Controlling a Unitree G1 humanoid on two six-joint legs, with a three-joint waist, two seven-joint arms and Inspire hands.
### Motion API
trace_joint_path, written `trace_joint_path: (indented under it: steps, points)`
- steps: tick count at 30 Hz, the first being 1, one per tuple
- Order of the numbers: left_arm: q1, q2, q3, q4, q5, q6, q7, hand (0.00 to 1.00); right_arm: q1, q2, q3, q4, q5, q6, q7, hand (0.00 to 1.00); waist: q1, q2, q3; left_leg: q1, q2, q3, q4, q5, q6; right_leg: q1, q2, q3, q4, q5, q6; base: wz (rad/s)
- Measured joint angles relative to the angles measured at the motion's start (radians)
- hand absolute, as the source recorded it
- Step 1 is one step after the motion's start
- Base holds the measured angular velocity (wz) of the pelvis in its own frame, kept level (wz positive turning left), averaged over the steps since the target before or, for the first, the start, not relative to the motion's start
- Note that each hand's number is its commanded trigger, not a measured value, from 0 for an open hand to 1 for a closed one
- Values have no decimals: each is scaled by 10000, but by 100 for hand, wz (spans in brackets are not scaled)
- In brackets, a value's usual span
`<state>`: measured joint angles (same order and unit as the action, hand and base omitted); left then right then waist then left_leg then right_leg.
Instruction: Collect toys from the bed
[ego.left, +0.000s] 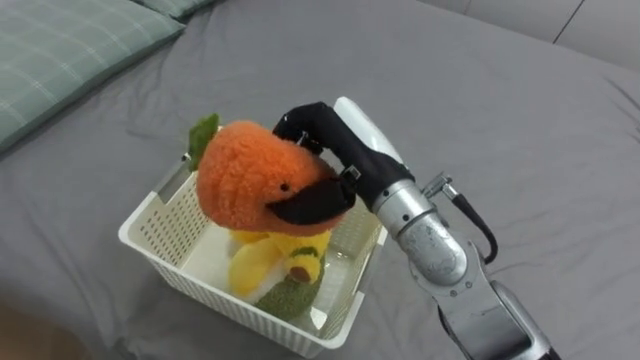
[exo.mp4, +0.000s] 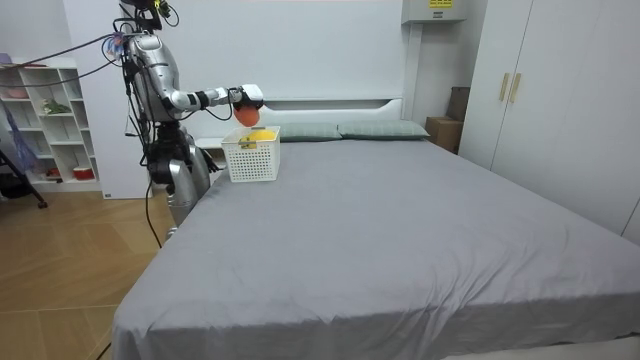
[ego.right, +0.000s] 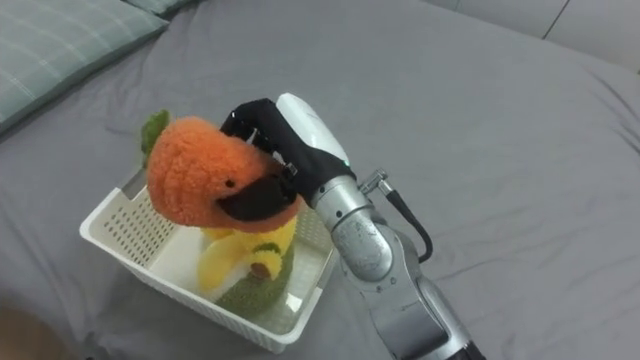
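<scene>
Right hand (ego.left: 338, 150) clamped on orange plush toy (ego.left: 250, 180): fingers curled over top, thumb across the near side. Directly below hand: white basket (ego.left: 160, 225) on grey bed (ego.left: 500, 90), yellow toy (ego.left: 262, 262) inside. Pillow (ego.left: 60, 50) beyond, to hand's left. Room view adds: robot standing at bedside, arm stretched over basket, shelf (exo.mp4: 45, 120) behind.

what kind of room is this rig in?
Most likely a bedroom: a large grey-sheeted bed, pillows at its head, and tall wardrobe doors on the room view's right.
</scene>
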<state>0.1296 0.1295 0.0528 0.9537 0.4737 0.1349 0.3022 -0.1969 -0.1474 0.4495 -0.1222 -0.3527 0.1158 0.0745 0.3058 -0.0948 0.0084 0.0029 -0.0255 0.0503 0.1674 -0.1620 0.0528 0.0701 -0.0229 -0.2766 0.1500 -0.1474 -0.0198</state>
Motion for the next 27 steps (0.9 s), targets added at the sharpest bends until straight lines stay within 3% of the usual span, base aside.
trace_joint_path:
  steps: [27]
  points:
    - [-13,0,-228,-129,-11,128,24,0,-1,2,-29,358,7,95,-129,0,-182,33,20,-99,-63,-114,12,30,39,-14,-52,-20,-2,-15,25,0]
